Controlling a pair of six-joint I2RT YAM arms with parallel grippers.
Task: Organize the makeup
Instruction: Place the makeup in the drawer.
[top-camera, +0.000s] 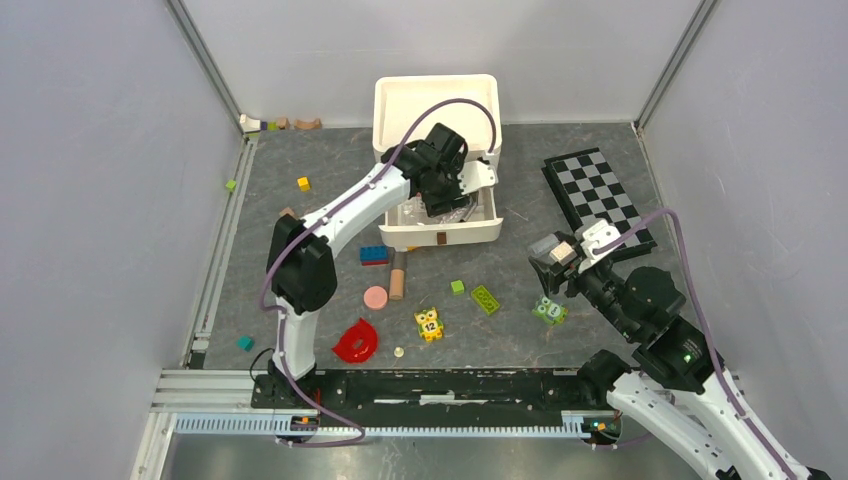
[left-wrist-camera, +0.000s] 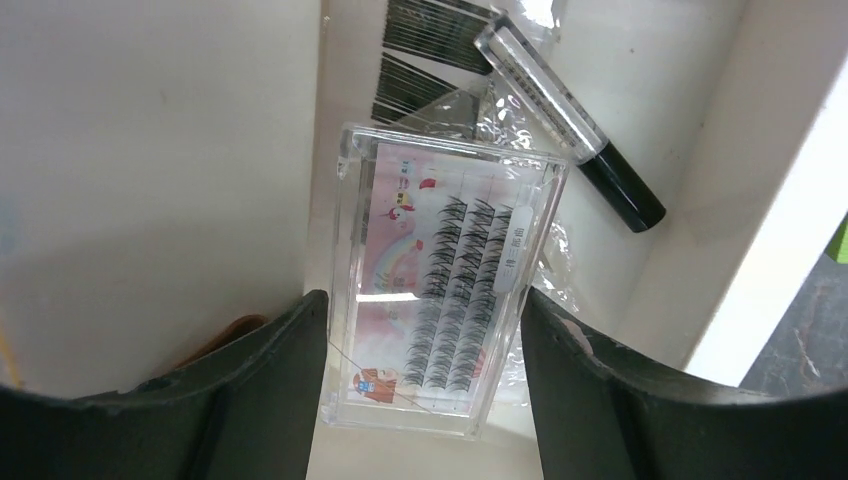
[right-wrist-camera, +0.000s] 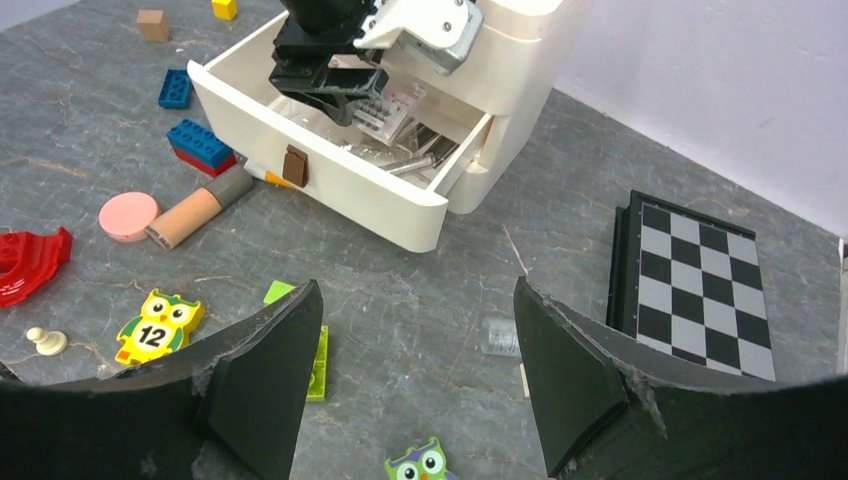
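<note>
My left gripper (top-camera: 445, 200) reaches down into the open white drawer (top-camera: 440, 234). In the left wrist view its jaws (left-wrist-camera: 423, 300) hold a flat clear lash packet (left-wrist-camera: 440, 280) tilted in the drawer, its edges against both fingertips. A clear-and-black pencil-like tube (left-wrist-camera: 570, 110) and another clear packet (left-wrist-camera: 430, 40) lie beyond it. The round pink disc (top-camera: 375, 297) and the beige stick (top-camera: 397, 275) lie on the table in front of the drawer. My right gripper (top-camera: 550, 262) is open and empty above the table (right-wrist-camera: 415, 290). The orange tube is not clearly in view.
The white drawer unit (top-camera: 437, 100) stands at the back. A folded chessboard (top-camera: 597, 200) lies to the right. A red half-ring (top-camera: 357, 342), owl blocks (top-camera: 429, 323) (top-camera: 549, 310), green bricks (top-camera: 486, 299) and a blue brick (top-camera: 374, 254) are scattered on the table.
</note>
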